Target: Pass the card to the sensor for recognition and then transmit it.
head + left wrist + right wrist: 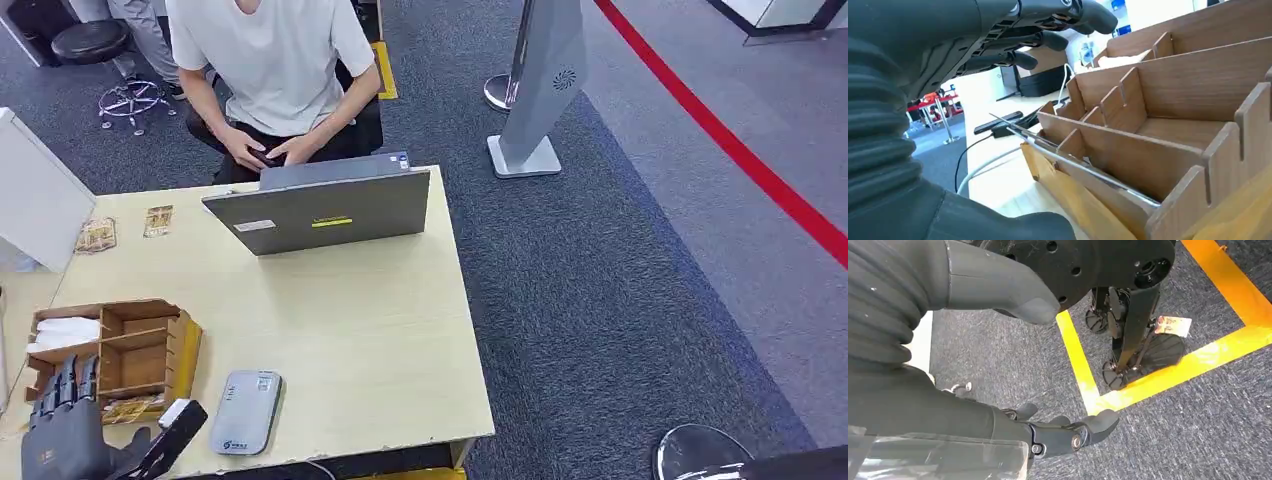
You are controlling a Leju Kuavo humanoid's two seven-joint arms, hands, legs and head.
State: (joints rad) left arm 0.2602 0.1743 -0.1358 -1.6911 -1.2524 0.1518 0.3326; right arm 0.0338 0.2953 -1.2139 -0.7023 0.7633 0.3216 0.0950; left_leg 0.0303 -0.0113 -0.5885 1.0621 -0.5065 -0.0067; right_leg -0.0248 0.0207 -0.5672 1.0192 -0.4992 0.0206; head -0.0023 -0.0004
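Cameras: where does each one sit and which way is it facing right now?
Head: high on the body, looking down at the table; left hand at the lower corner.
Left wrist: behind the left hand, facing the wooden organizer.
Right wrist: on the hanging arm, looking at carpet; right hand visible.
Head and left wrist share the organizer.

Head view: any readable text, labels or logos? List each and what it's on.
None can be read.
Laptop lid: yellow strip and white sticker, both too small.
Grey card reader: top label and bottom logo, blurred.
Cards at the table's far left: print illegible.
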